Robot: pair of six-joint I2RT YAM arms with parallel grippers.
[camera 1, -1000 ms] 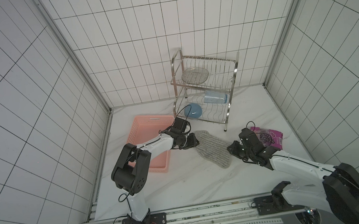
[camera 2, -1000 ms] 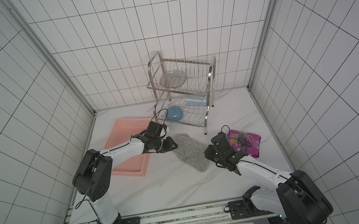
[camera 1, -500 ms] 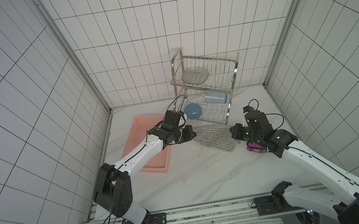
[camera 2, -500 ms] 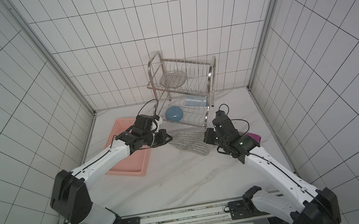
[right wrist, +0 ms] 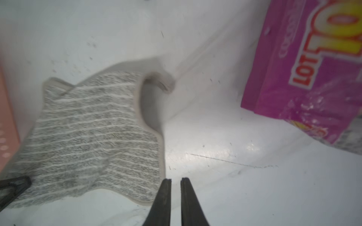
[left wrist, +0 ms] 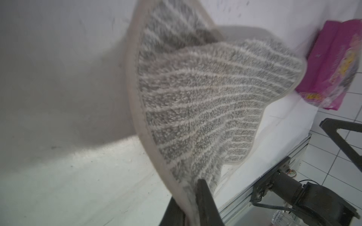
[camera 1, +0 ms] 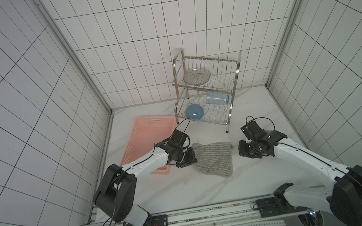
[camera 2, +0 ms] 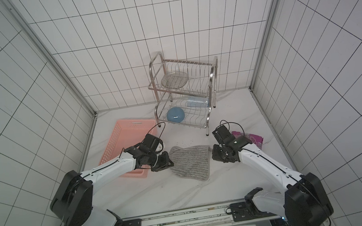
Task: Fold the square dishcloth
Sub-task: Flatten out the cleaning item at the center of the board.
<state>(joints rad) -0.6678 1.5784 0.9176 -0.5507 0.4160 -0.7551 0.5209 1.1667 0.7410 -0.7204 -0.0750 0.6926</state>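
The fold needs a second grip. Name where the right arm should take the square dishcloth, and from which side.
Take the square dishcloth by its curled corner facing the right gripper. That corner stands up off the table, so one of the fingers could probably slip beneath. Come in low from the purple packet side; the left gripper pinches the opposite edge.

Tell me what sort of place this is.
Probably a robot test cell dressed as a kitchen. White tiled walls close in a marble-look counter. A steel dish rack holds a blue bowl. A metal rail carrying two robot arms runs along the counter's front edge.
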